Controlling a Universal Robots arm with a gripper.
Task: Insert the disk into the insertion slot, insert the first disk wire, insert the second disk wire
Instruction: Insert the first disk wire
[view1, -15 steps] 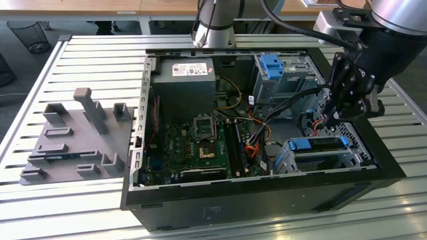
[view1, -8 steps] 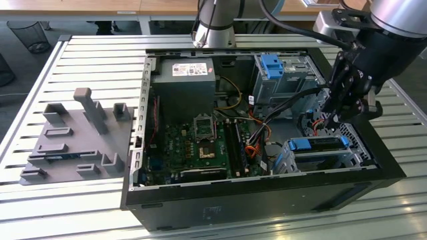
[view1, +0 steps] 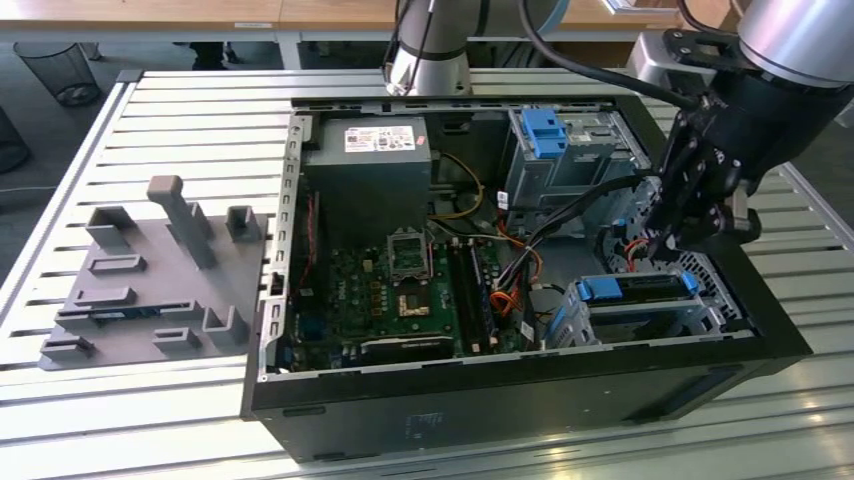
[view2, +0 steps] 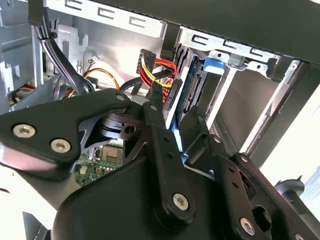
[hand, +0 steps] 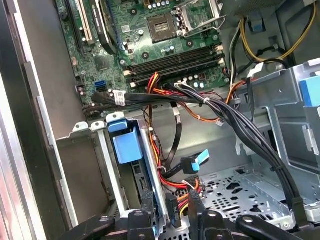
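Note:
The disk (view1: 638, 287), a drive in a bright blue carrier (hand: 127, 145), sits inside the insertion slot (view1: 607, 322), a low perforated metal cage at the case's front corner on the exterior view's right. My gripper (view1: 677, 243) hangs just over the disk's connector end. In the first wrist view the fingers (hand: 147, 205) stand apart on both sides of a black connector (hand: 171, 204) with red, yellow and black wires, with small gaps on each side. That connector (view2: 149, 59) lies just past my fingertips (view2: 155, 97) in the second wrist view. A black cable with a blue-tabbed plug (hand: 193, 163) hangs loose nearby.
The open computer case (view1: 400, 395) lies on a slatted metal table (view1: 160, 120). A taller grey cage with a blue tab (view1: 547, 135) stands at the back. Black cable bundles (hand: 240, 125) cross between the motherboard (hand: 165, 30) and the cages. A grey fixture plate (view1: 147, 290) lies at the exterior view's left.

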